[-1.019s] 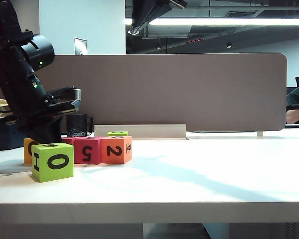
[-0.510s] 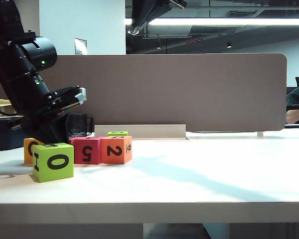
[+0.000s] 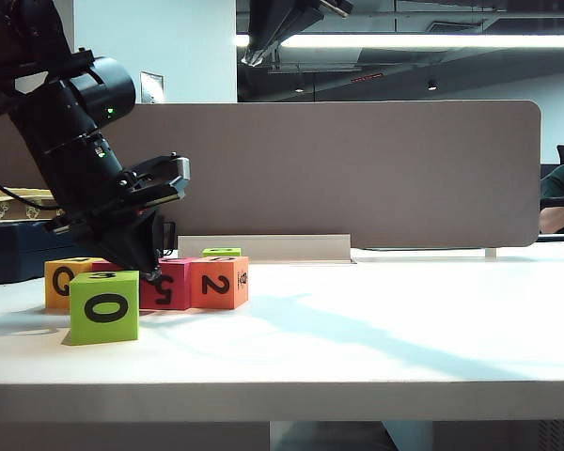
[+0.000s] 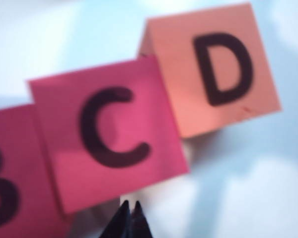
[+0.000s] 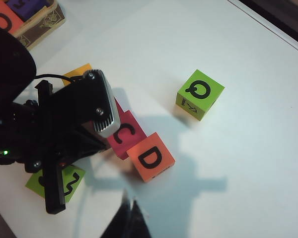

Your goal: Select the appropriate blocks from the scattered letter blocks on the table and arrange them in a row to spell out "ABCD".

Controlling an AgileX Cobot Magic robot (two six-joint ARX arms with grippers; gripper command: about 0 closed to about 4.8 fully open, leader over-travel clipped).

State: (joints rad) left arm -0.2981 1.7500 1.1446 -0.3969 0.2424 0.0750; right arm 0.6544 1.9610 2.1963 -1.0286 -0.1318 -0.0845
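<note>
Row of blocks on the white table [image 3: 376, 329], left of centre in the exterior view: red cube [image 4: 107, 136] with C on top, front face 5; touching its side, the orange cube [image 4: 213, 69] with D on top, 2 on the front. On the C cube's other side a second red cube [image 4: 10, 178] shows part of a B on top. At the row's left end, a yellow-orange cube [image 3: 66, 280] with Q on its front. Lime green cube marked 0 [image 3: 103, 306] stands nearest the front edge, apart from the row. Another lime cube [image 5: 199, 94], Q on top and a small drawing on its side, sits well apart on the far side of the row. Left gripper [image 4: 130, 214] — jaws together, holding nothing — hangs tip-down just beside the C cube's near edge. Right gripper [image 5: 129, 210] — tips pressed together, empty — hovers high above the table. Grey divider panel [image 3: 357, 169] behind.
</note>
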